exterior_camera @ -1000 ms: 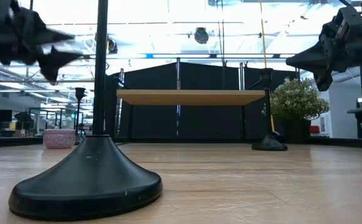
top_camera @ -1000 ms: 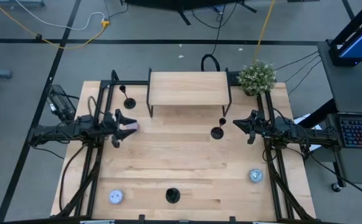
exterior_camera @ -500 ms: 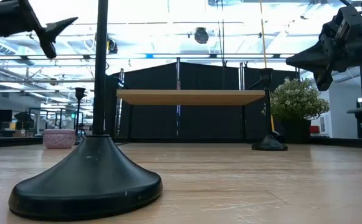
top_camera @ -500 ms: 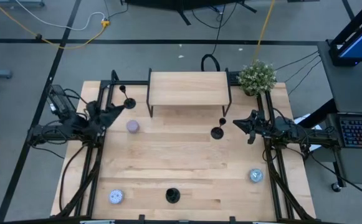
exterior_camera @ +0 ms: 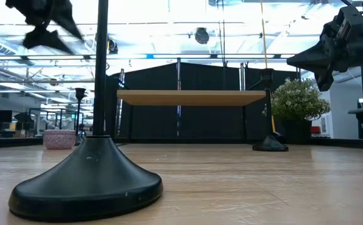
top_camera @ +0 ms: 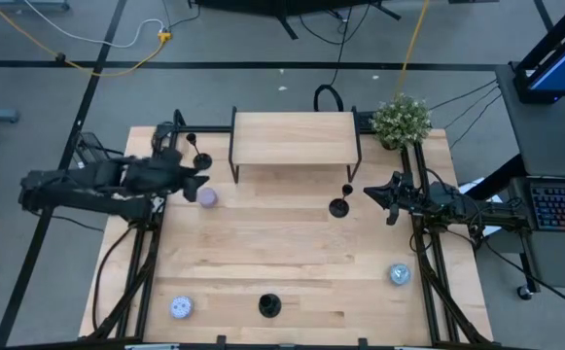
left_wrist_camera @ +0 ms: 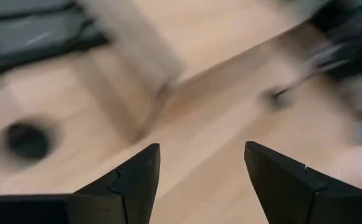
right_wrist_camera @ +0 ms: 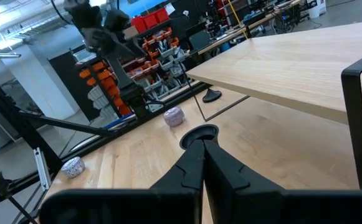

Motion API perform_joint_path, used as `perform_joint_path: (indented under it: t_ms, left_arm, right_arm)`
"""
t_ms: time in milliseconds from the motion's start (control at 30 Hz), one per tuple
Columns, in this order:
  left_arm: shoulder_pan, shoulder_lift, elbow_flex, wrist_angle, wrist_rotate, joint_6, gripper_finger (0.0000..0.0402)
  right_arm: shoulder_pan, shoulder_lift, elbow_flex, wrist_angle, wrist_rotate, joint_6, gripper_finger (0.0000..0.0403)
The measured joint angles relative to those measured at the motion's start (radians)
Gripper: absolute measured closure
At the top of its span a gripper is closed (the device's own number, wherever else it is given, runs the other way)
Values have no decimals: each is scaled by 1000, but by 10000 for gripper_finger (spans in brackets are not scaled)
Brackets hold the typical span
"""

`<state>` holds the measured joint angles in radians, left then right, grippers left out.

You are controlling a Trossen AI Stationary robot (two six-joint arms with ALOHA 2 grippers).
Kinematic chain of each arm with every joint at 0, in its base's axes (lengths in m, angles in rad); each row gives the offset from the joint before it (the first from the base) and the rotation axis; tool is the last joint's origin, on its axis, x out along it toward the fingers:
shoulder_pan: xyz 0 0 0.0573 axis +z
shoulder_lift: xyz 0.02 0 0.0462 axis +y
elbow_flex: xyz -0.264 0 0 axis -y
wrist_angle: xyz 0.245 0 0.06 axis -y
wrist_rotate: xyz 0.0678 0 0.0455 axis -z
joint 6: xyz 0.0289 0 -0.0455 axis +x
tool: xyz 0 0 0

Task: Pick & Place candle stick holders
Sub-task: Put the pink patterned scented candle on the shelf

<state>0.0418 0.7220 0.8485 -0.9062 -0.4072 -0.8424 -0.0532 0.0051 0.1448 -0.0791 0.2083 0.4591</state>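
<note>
My left gripper [top_camera: 196, 178] is spread and empty (right one pressed together), with all three candle stick holders [top_camera: 201, 160] not yet picked.

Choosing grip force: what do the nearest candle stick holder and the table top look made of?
Candle stick holder: probably metal with matte black coating; its flared base shows a soft, even sheen. Table top: light wood, smooth finish; plank seams and grain show.

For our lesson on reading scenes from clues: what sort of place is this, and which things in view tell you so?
Probably a robotics lab or workshop. Cables trail over the taped grey floor, a keyboard sits on a desk beside the table, and shelving with red bins fills the room behind.
</note>
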Motion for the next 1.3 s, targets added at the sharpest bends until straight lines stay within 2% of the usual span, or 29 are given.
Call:
perform_joint_path:
  t_ms: [133, 267, 633, 867, 1067, 1300]
  left_arm:
    - [36, 158, 78, -335, -9, -187, 160]
    - [60, 250, 75, -457, 19, -204, 160]
    - [65, 385, 74, -381, 13, -74, 160]
    - [65, 448, 74, -369, -6, -80, 160]
    - [64, 509, 74, -366, 40, -96, 160]
    - [64, 547, 73, -361, 41, -114, 158]
  right_arm:
    - [0, 0, 0, 0, 0, 0, 403]
    - [0, 0, 0, 0, 0, 0, 403]
    - [0, 0, 0, 0, 0, 0, 403]
    - [0, 0, 0, 0, 0, 0, 403]
    - [0, 0, 0, 0, 0, 0, 403]
    - [0, 0, 0, 0, -1, 2, 403]
